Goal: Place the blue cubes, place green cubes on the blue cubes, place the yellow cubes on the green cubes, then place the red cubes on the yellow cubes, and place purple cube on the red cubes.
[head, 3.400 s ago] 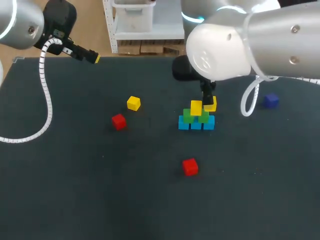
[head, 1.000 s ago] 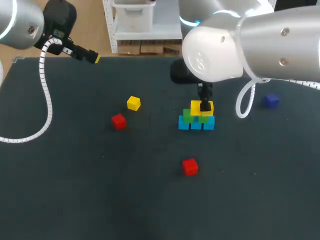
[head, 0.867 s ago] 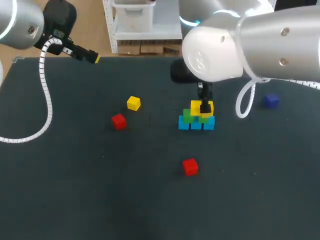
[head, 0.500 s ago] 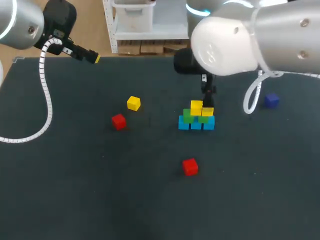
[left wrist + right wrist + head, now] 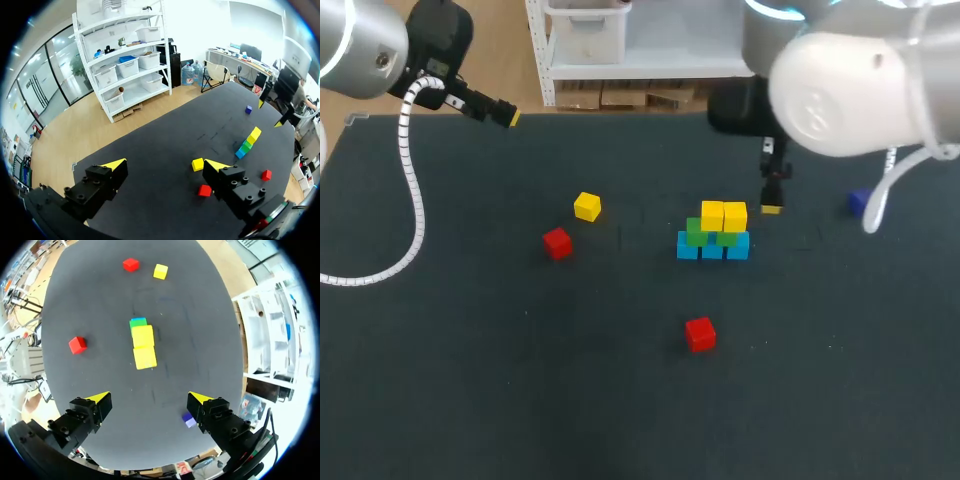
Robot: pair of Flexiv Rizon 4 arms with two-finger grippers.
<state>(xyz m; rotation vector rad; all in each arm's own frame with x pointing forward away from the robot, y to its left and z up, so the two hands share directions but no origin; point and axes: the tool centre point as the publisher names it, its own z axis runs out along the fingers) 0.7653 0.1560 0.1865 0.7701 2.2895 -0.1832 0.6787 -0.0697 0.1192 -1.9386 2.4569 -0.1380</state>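
The right gripper point(image 5: 772, 203) hangs wide and empty right of the central stack point(image 5: 713, 232); the left gripper point(image 5: 508, 116), upper left, likewise. The red cube point(image 5: 700, 333), lower centre, seems light and rigid: pinch opposite faces.

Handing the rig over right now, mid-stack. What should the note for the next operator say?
Left gripper: open, empty, at the table's far left corner.
Right gripper: open, empty, above the table right of the stack.
Done: blue row, greens on it, two yellow cubes on top.
Loose on the table: third yellow cube, left red cube, front red cube, purple cube at far right.
Left: reds onto the yellows, then purple on the reds; the loose yellow likely belongs on the stack too.
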